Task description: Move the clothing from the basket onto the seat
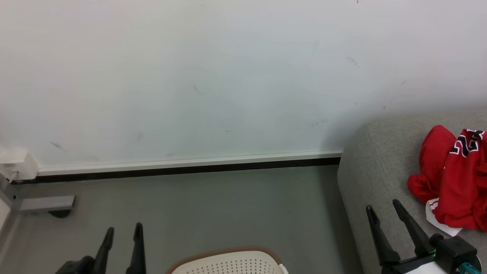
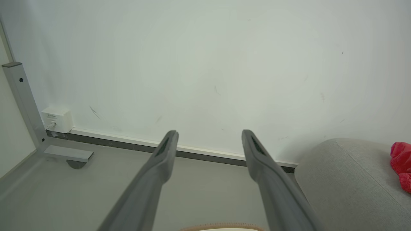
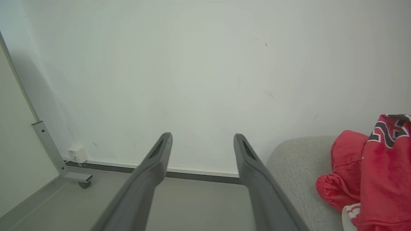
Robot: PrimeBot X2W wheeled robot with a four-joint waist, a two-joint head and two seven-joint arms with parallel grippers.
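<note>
The red clothing [image 1: 452, 179] lies heaped on the grey seat [image 1: 380, 167] at the right: a plain red piece and a red and white jersey with lettering. It shows again in the right wrist view [image 3: 372, 170] and as a red edge in the left wrist view [image 2: 401, 163]. The cream perforated basket [image 1: 232, 262] with its brown rim peeks in at the bottom middle of the head view. My right gripper [image 1: 384, 207] stands open over the seat's near corner, left of the clothing, holding nothing. My left gripper [image 1: 124, 230] stands open left of the basket, also holding nothing.
A white wall with a baseboard [image 1: 190, 165] runs across the back. A grey metal frame leg with a caster [image 1: 45, 205] and a white wall box [image 1: 15, 163] sit at the far left. Grey floor [image 1: 213, 205] lies between the frame and the seat.
</note>
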